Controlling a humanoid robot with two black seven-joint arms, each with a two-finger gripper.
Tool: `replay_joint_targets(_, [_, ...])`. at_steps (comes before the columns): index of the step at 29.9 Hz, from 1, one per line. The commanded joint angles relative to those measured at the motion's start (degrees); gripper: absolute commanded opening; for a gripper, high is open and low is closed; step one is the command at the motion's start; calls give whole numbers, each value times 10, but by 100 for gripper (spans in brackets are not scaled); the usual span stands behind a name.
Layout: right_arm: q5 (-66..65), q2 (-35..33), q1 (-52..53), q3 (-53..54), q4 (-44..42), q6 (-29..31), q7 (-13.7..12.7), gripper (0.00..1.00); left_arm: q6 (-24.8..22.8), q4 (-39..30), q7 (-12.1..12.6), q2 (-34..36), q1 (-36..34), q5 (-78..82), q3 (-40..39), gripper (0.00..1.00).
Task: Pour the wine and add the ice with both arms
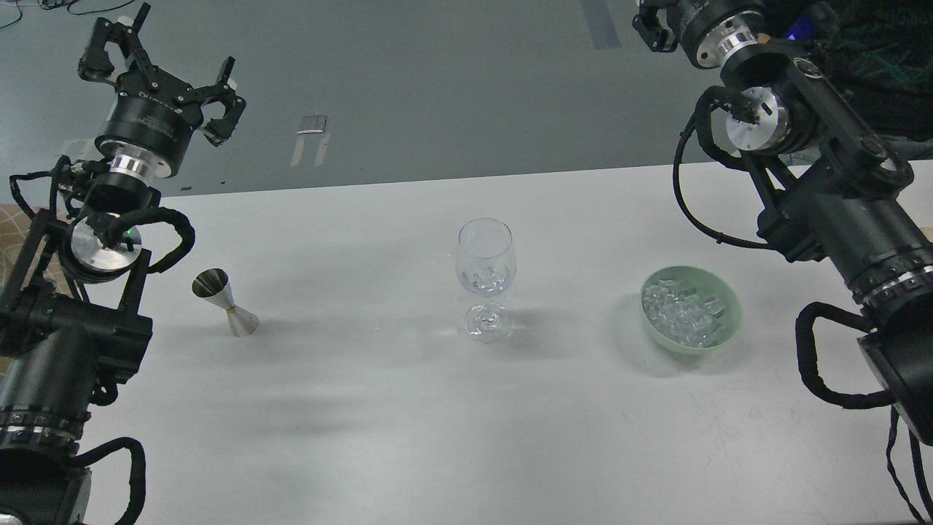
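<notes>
Left end effector [157,62] was spread apart w/ nothing in it, cup [224,302] below; right end effector [656,22]: can't tell.

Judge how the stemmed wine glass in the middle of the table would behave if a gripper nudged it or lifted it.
The wine glass looks top-heavy: a wide bowl on a thin stem over a small foot, so a sideways nudge would probably tip it. Its smooth clear wall is likely slippery and fragile under hard fingers. The ice cubes in its bowl may shift when it is lifted.

A white table [408,437] stands before grey floor [437,87].
</notes>
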Motion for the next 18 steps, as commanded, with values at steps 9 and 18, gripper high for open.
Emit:
replay_joint_targets(9, [0,0,-6,-1,10,4,0,100,-1,-2,6,-6,-4,7,11,98])
replay_joint_targets(18, [5,6,-7,2,7,11,2,100,-7,-4,9,-11,-3,8,11,98])
